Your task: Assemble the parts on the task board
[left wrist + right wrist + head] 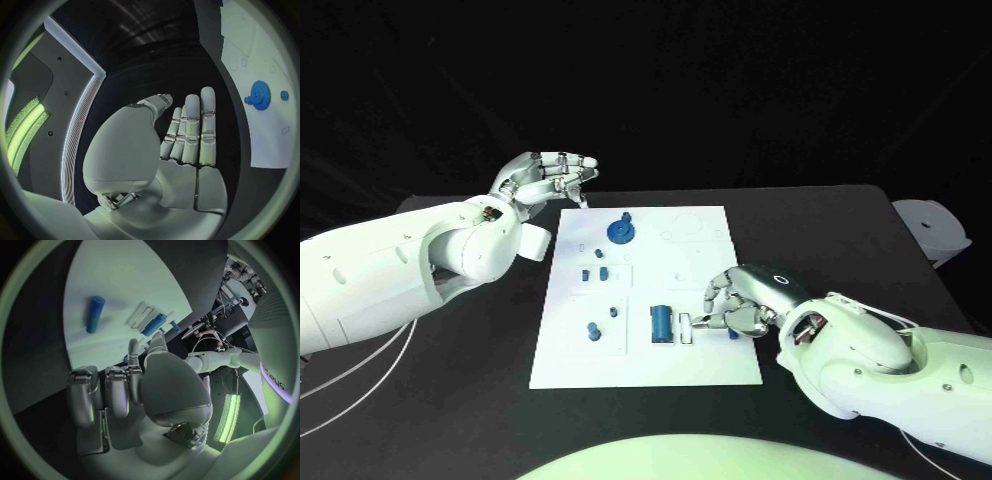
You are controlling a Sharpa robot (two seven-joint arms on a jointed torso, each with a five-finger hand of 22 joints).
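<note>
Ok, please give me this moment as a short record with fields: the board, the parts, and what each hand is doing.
board: white task board lies flat on the black table
parts: blue gear near the far end; blue cylinder near the close end; several small blue pieces between
left hand: left hand raised beyond the board's far left corner, holds nothing
right hand: right hand raised over the board's right edge; fingertips higher than the cylinder; grasp unclear

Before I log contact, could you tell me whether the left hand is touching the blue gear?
Apart: the head view shows the left hand raised beyond the board's far corner, clear of the gear.

a black table (pixel 848 230) with a white object (pixel 935 230) near its right edge.
</note>
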